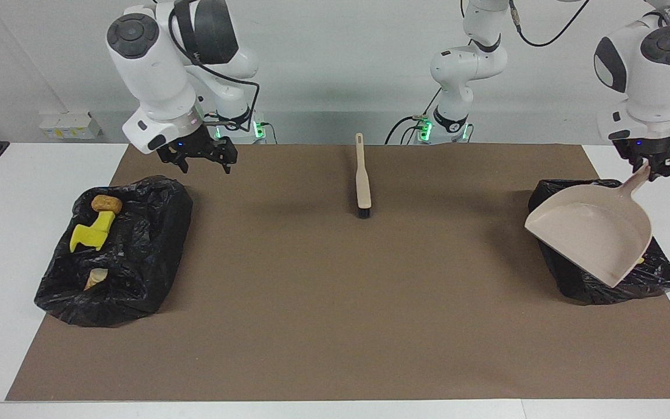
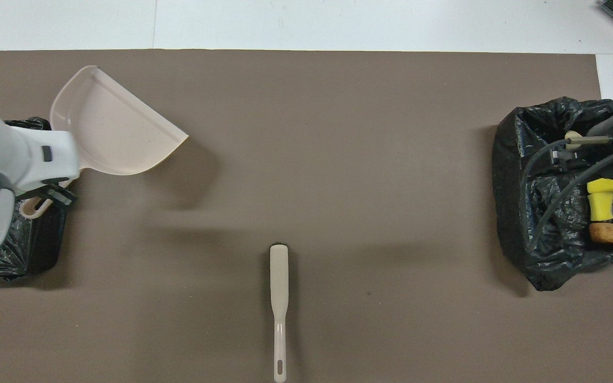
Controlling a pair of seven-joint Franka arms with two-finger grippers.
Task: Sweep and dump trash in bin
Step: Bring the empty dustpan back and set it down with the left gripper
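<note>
Trash lies in a black-bagged bin (image 1: 137, 244) at the right arm's end: a brown bread piece (image 1: 106, 203), a yellow chunk (image 1: 93, 233) and a pale crust (image 1: 95, 278). The overhead view shows the yellow chunk (image 2: 602, 198) and the bread piece (image 2: 607, 233) in that bin (image 2: 546, 213). My right gripper (image 1: 198, 156) hangs open and empty over that bin's edge. My left gripper (image 1: 658, 166) is shut on the handle of the beige dustpan (image 1: 594, 233), which is raised and tilted over the mat beside the other bin (image 1: 655, 279) and hides what is in it.
A beige brush (image 1: 362, 180) with black bristles lies on the brown mat (image 1: 335, 302) midway between the arms, near the robots, its handle toward them. In the overhead view the dustpan (image 2: 109, 127) juts over the mat beside the bin (image 2: 35, 244) at the left arm's end.
</note>
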